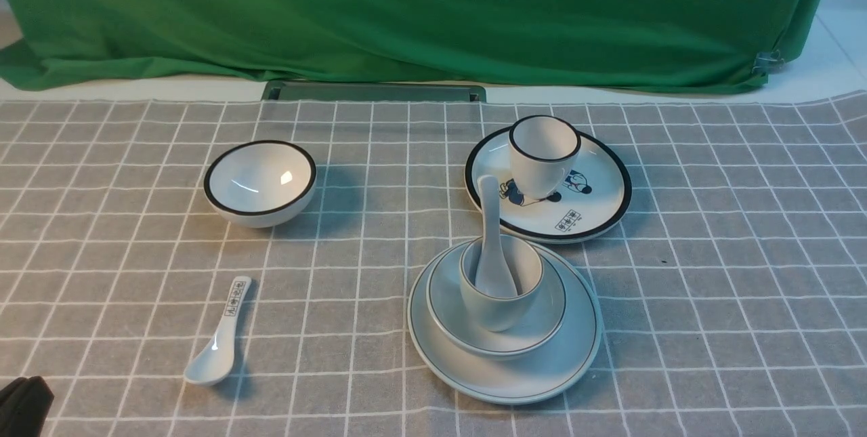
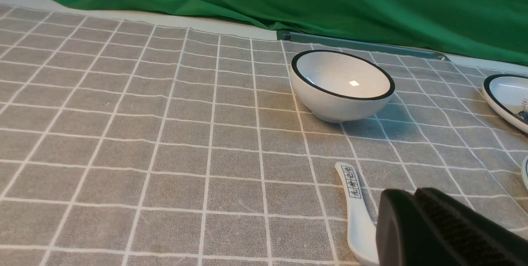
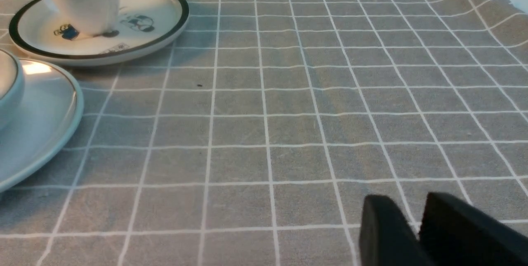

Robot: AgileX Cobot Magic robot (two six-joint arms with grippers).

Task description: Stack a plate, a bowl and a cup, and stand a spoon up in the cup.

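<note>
Stacked set: plate (image 1: pixel 504 383) on the checked surface (image 1: pixel 711 301), bowl (image 1: pixel 535 328) on it, cup (image 1: pixel 500 288) in the bowl, spoon (image 1: pixel 491 247) standing in the cup. Left jaws (image 2: pixel 412 216) pressed together, empty, far from the stack. Right jaws (image 3: pixel 416 224) slightly apart, empty, beside the plate's rim, clear of it.

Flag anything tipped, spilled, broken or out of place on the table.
Nothing stands out. The plate, bowl and cup sit nested and upright, and the spoon stands in the cup. No spills or breakage visible.
</note>
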